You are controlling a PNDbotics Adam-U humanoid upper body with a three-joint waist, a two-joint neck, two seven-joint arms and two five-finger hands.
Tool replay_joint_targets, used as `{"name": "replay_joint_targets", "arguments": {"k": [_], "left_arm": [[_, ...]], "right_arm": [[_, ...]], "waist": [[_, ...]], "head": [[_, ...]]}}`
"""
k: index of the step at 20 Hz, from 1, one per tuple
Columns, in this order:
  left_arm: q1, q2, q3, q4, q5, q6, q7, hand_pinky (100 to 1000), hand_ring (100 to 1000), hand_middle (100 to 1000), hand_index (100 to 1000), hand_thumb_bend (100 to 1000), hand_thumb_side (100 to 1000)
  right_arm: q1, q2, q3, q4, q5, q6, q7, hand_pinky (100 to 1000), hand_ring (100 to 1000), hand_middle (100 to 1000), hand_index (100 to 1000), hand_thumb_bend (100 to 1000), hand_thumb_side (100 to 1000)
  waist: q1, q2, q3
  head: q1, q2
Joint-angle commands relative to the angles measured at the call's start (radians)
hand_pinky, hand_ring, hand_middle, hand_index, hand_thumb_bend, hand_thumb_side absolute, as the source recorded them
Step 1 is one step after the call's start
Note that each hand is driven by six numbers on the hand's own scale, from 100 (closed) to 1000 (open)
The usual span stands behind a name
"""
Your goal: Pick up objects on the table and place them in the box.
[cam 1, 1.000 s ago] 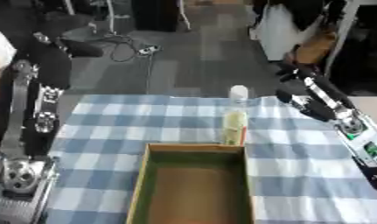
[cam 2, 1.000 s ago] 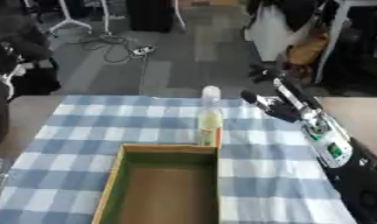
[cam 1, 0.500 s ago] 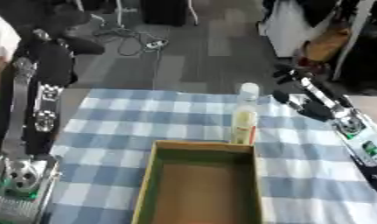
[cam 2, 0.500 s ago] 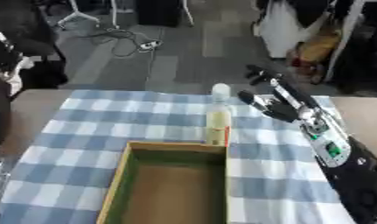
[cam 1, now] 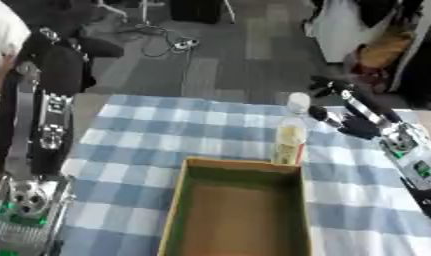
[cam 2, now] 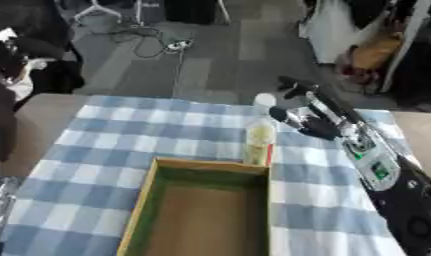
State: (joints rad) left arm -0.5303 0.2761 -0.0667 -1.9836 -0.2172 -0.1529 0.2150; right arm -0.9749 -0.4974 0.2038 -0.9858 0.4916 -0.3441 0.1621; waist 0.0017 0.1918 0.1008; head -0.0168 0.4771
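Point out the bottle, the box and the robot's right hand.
bottle [cam 1: 290,136], left eye view, on its yellowish body.
box [cam 1: 181,208], left eye view, on its left wall.
right hand [cam 2: 313,125], right eye view, on the palm.

Light: even, moderate, diffuse indoor, no clear source | Shadows: faint; inside of the box [cam 1: 240,215] reads darker than its rim | Glare: none seen | Sharpness: both views soft and smeared; right hand [cam 2: 299,116] and bottle [cam 2: 260,135] edges blurred, cloth [cam 1: 148,145] checks fuzzy | Background: floor dim, indistinct | Edge distortion: cannot tell
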Motion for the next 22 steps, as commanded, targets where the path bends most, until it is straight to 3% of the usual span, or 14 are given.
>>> {"name": "replay_joint_targets", "arguments": {"k": [1, 22], "left_arm": [[-0.020, 0.007, 0.001, -0.016, 0.002, -0.005, 0.000, 683, 567, 767, 831, 472, 916], [-0.026, 0.005, -0.001, -0.016, 0.003, -0.006, -0.002, 684, 568, 767, 830, 473, 917]], "right_arm": [[-0.027, -0.035, -0.008, -0.023, 0.016, 0.001, 0.013, 1000, 792, 834, 1000, 647, 963], [-0.023, -0.036, -0.005, -0.026, 0.048, 0.001, 0.077, 1000, 804, 853, 1000, 588, 947]], "waist": [[-0.001, -0.013, 0.002], [-0.002, -0.011, 0.007]], "head": [[0.004, -0.011], [0.008, -0.020]]}}
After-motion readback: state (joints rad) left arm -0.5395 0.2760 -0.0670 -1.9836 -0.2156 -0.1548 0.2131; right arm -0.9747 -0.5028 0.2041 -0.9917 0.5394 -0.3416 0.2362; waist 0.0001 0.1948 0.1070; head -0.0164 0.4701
